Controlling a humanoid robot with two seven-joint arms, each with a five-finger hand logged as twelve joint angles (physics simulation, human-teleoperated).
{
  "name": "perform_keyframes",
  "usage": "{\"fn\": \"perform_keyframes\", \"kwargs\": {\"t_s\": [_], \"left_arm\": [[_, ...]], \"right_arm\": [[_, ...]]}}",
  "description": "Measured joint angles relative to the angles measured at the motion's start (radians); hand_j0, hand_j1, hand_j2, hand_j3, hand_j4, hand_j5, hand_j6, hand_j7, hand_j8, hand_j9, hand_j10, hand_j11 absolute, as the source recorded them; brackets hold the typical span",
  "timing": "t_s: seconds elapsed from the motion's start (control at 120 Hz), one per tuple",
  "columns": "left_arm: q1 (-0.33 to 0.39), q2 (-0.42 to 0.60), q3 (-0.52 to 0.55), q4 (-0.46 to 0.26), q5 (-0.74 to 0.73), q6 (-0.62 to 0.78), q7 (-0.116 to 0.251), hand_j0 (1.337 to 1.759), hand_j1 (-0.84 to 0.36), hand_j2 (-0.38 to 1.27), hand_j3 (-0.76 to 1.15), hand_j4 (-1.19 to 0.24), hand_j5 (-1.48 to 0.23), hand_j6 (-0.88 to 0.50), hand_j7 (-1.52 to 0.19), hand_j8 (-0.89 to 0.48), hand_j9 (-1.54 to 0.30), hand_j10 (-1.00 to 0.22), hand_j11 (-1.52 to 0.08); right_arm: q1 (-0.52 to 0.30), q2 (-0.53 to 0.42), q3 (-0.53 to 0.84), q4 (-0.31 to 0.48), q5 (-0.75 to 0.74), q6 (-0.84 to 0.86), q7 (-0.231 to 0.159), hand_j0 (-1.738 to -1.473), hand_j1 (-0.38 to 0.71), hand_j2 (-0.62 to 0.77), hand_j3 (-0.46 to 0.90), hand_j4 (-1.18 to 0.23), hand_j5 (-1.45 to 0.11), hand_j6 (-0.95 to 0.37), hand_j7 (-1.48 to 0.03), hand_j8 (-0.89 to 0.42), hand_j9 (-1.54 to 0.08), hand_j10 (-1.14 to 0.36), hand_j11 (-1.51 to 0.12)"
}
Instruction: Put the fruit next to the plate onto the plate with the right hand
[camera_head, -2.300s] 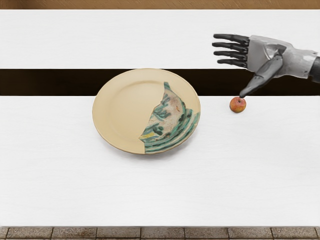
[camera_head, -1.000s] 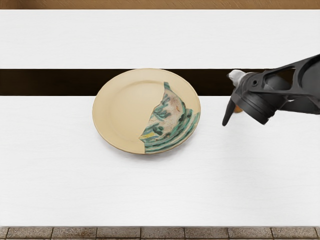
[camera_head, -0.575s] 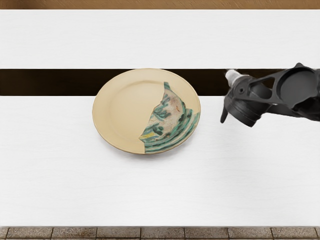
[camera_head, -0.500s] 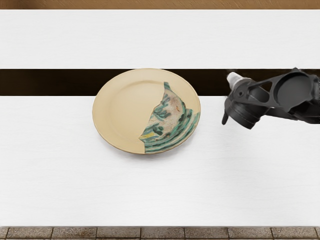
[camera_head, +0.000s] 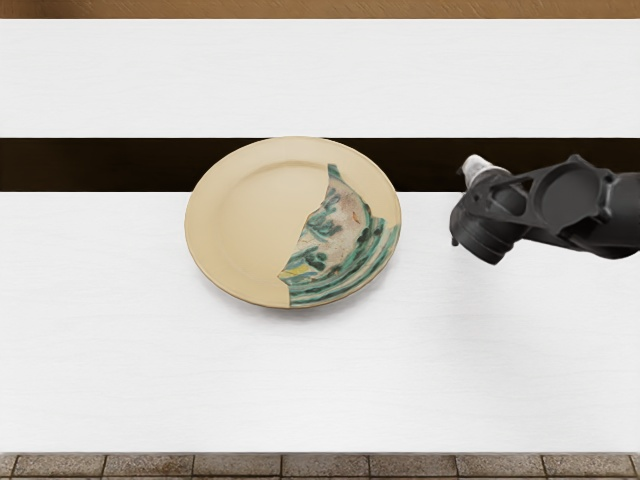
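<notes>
Quick count for you: one plate (camera_head: 250, 215), one right hand (camera_head: 484, 217) on one arm (camera_head: 590, 200) coming in from the right edge, one table (camera_head: 300, 380). That's the whole cast you can see from the head view.

The fruit itself doesn't show anywhere. The plate's surface has nothing lying on it, so it isn't there. The hand sits low over the table just to the right of the plate, apart from the rim, and it blocks whatever's under it. Can't tell you if the fruit is beneath it or in its grip.

You're looking at the back of the hand and wrist, so honestly I can't tell whether it's apart, closed, or clamped on something.

Looks-wise:
- The plate is round and shallow with a smooth tan glaze. A jagged-edged painted patch sits on its lower right part, with teal and green stripes along the rim and mottled grey-pink inside.
- The hand and arm are dark matte grey-black and built of rounded, disc-like joint housings. There's one small pale grey cap (camera_head: 478, 165) at the top of the hand.
- The table top is flat white with faint streaks. One dark band (camera_head: 90, 165) runs straight across it behind the plate.
- A strip of stone-look floor tiles (camera_head: 320, 466) runs along the bottom edge.
</notes>
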Motion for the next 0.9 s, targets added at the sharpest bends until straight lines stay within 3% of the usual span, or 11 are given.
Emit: {"fn": "perform_keyframes", "kwargs": {"t_s": [0.15,0.508,0.9], "left_arm": [[0.0,0.0,0.0,0.0,0.0,0.0,0.0,1.658,0.06,0.05,0.0,-0.24,-0.32,-0.24,-0.32,-0.24,-0.32,-0.24,-0.32],[0.0,0.0,0.0,0.0,0.0,0.0,0.0,1.658,0.06,0.05,0.0,-0.24,-0.32,-0.24,-0.32,-0.24,-0.32,-0.24,-0.32],[0.0,0.0,0.0,0.0,0.0,0.0,0.0,1.658,0.06,0.05,0.0,-0.24,-0.32,-0.24,-0.32,-0.24,-0.32,-0.24,-0.32]], "right_arm": [[-0.011,0.013,-0.001,-0.005,-0.004,-0.002,0.0,-1.658,-0.02,-0.05,0.0,-0.3,-0.35,-0.29,-0.36,-0.17,-0.36,-0.15,-0.36],[-0.012,0.007,-0.002,-0.02,-0.016,-0.001,0.0,-1.658,0.13,-0.08,0.0,-0.42,-0.51,-0.41,-0.53,-0.34,-0.52,-0.4,-0.53],[-0.088,0.025,0.001,-0.133,-0.035,0.0,0.0,-1.658,0.16,-0.08,0.0,-0.43,-0.55,-0.43,-0.56,-0.42,-0.56,-0.43,-0.56]]}}
